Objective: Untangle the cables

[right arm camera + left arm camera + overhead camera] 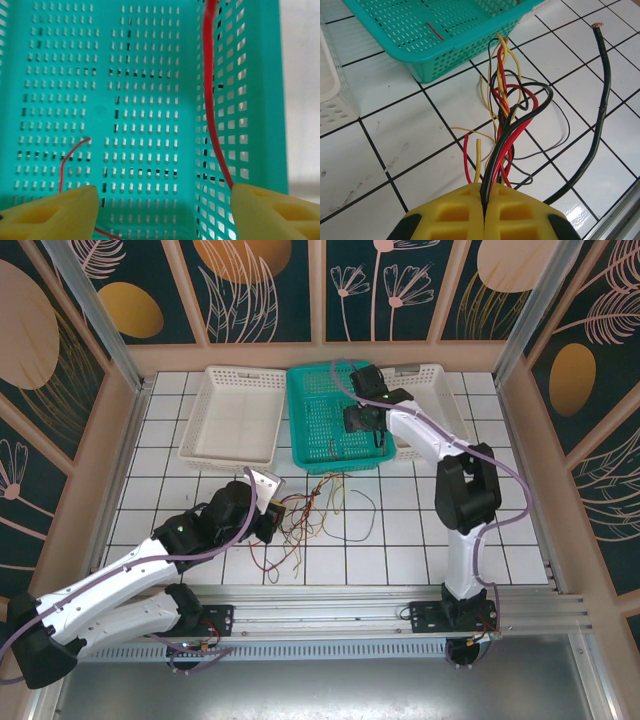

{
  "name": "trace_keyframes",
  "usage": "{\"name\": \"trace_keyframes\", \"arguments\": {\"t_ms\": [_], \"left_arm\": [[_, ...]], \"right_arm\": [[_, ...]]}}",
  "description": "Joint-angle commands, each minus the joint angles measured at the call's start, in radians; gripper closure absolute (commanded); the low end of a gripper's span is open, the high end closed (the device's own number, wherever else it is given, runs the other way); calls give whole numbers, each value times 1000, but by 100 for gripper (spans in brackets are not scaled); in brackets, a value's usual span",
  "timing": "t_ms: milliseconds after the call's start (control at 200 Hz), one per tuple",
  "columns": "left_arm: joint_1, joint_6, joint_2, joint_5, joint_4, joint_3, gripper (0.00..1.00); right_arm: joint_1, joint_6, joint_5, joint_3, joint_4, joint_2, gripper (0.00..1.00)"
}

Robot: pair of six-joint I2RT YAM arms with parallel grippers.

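The cables (pixel 312 512) lie as a tangle of thin red, yellow, orange, brown and black wires on the white tiles just in front of the teal basket (pixel 320 445). My left gripper (pixel 270 510) sits at the tangle's left side. In the left wrist view its yellow fingers (pixel 520 215) are shut on a black and a red wire (pixel 492 175) of the bundle (pixel 512 107). My right gripper (pixel 362 423) hangs over the teal basket, open (pixel 162 210). A red wire (pixel 210 100) runs down the basket wall to the tip of its right finger (pixel 275 210).
A thin red wire (pixel 70 155) lies on the teal basket's floor (pixel 150 75). A white basket (pixel 235 415) stands left of the teal one and another (pixel 440 400) to its right. A thicker black cable (pixel 600 115) curves over the tiles right of the bundle.
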State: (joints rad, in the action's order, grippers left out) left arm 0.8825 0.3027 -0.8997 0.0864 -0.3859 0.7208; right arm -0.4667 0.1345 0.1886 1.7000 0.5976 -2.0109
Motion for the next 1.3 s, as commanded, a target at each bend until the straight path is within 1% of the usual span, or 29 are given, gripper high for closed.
{"name": "trace_keyframes", "arguments": {"t_ms": [0,25,115,210,345,445,601,736,856,1021,1036,1091,1196,1296], "left_arm": [[-2,-11,1,-6,10,4,100],[-2,-12,0,-6,10,4,100],[-2,-12,-2,-7,10,4,100],[-3,-11,-6,-4,10,3,100],[-2,-11,-6,-3,9,3,100],[-2,-11,-8,-4,10,3,100],[-2,-13,-15,-5,10,4,100],[-2,-13,-9,-1,6,7,100],[-3,-11,27,11,7,9,100],[-3,13,31,78,-7,32,100],[-2,18,28,85,-10,38,100],[-3,38,19,96,-16,58,100],[-3,88,9,75,5,83,100],[-3,145,10,50,57,77,100]], "right_arm": [[14,-16,-11,36,-14,-42,33],[13,-16,-12,38,-16,-46,33],[13,-21,-38,52,-22,-59,42],[12,-22,-49,64,-19,-75,46],[11,-26,-46,83,-6,-102,49],[7,-38,-69,74,-14,-73,47],[-7,-50,-100,43,-51,47,43],[-22,-32,-182,-4,-68,171,38],[-44,11,-302,-128,-115,319,36],[-75,96,-453,-419,-251,545,37],[-94,106,-466,-449,-266,564,37],[-115,137,-516,-553,-324,630,37],[-177,203,-620,-756,-498,738,38],[-265,239,-615,-880,-629,807,38]]}}
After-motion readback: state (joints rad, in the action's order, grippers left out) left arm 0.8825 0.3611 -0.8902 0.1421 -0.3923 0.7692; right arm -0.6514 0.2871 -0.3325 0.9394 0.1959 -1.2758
